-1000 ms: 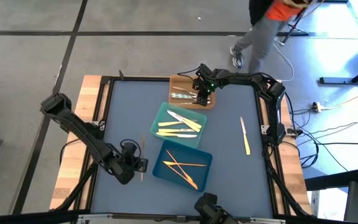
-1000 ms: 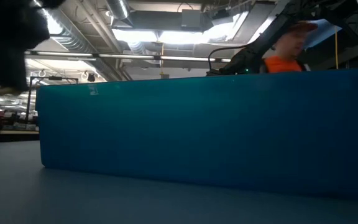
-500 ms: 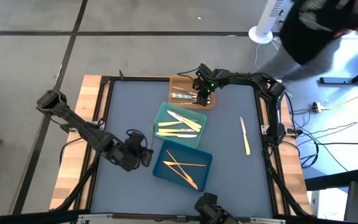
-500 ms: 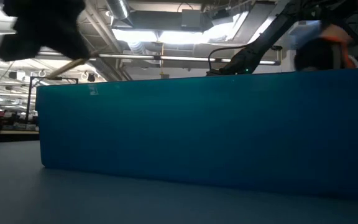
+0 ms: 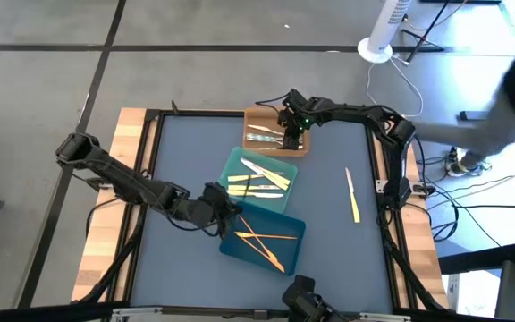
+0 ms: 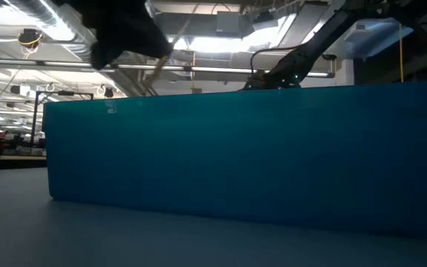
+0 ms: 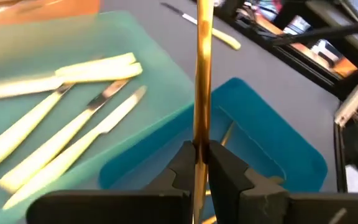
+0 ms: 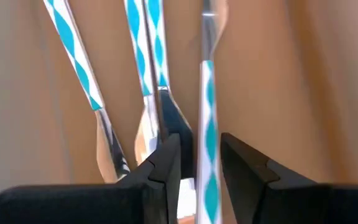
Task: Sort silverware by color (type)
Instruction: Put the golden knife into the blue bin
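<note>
1. The biggest change is my left arm's sweep: a second ago my left gripper [image 5: 225,212] hung over bare mat near the table's left edge; now it sits at the corner where the blue tray [image 5: 286,253] meets the teal tray [image 5: 231,167]. I judge that the orange-tan piece is about to be dropped in with its own kind.
2. My right arm has not shifted in that time. It reaches from the table's right side over the orange tray [image 5: 256,118] at the far edge, with my right gripper [image 5: 291,134] low inside it.
3. The trays show the sorting well along: orange-tan pieces [image 5: 259,240] lie crossed in the blue tray, pale yellow pieces [image 5: 256,184] in the teal tray, silver-grey pieces [image 5: 262,138] in the orange one.
4. One pale yellow utensil [image 5: 351,194] lies alone on the mat towards the right, well apart from every tray; that one is left to do.
5. My left fingers [image 7: 227,169] are pressed together on a slim orange-tan utensil [image 7: 202,74], which stands forward between them, pointing over the blue tray.
6. My right fingers [image 8: 165,163] stand a little apart with a blue-and-white striped handle [image 8: 207,118] between them. Whether they pinch it, I cannot tell.
</note>
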